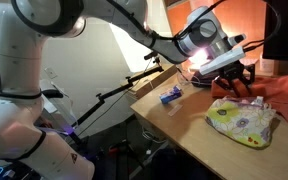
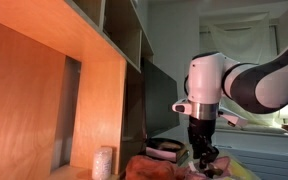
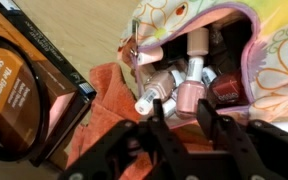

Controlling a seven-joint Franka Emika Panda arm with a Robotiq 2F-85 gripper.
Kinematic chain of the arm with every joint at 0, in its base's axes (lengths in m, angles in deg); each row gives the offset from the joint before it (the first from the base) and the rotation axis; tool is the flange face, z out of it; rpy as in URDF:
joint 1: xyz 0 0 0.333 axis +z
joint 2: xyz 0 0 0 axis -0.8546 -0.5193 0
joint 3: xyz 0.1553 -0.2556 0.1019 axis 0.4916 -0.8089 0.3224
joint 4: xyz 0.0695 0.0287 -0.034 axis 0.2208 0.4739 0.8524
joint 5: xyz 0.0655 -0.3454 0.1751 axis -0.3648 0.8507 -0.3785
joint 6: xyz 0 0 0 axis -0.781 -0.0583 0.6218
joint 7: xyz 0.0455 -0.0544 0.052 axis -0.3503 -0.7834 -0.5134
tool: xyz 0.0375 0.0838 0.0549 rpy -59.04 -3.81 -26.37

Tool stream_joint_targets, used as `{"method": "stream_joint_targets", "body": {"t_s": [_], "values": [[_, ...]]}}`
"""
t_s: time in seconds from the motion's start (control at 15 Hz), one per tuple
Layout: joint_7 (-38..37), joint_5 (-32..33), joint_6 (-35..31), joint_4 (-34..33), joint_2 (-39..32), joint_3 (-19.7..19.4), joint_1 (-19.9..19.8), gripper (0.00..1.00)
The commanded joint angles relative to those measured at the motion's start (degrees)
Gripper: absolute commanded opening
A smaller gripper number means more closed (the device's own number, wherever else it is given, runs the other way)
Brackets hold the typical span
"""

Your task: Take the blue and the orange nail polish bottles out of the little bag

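Note:
The little bag (image 3: 246, 22) lies open on its side in the wrist view, and in an exterior view it is a pale pouch (image 1: 242, 120) on the table. Several nail polish bottles fill its mouth: a salmon-pink one (image 3: 189, 92), a dark red one (image 3: 229, 88) and a pale one with a white cap (image 3: 156, 92). I cannot tell which of them is the orange bottle. A small blue object (image 1: 171, 95), apparently the blue bottle, lies on the table outside the bag. My gripper (image 3: 182, 122) hangs just before the bag's mouth, open, its fingers (image 3: 206, 115) holding nothing.
A flat dark book (image 3: 24, 90) lies left of the bag. An orange-red cloth (image 3: 109, 90) is spread under and beside my gripper, also shown in an exterior view (image 1: 284, 95). A wooden shelf unit (image 2: 44, 90) stands close by. The table edge (image 1: 174, 125) runs diagonally.

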Motion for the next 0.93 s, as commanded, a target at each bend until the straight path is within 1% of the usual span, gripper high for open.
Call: {"method": "stream_joint_targets", "body": {"t_s": [0.0,0.13,0.2,0.27,0.53,0.87], "values": [[-0.6,-0.7,-0.5,2.3,1.0,-0.2,-1.0,0.73],[0.0,-1.8,-0.3,2.5,0.6,0.3,-1.9,0.87],[0.1,-2.2,-0.1,2.3,0.3,0.3,-2.2,0.95],[0.2,-2.4,0.0,2.3,0.1,0.3,-2.4,0.99],[1.2,-3.9,0.0,1.8,-0.9,1.1,-3.4,1.0],[2.0,-4.4,0.7,0.9,-2.2,1.4,-3.6,1.0]]}}
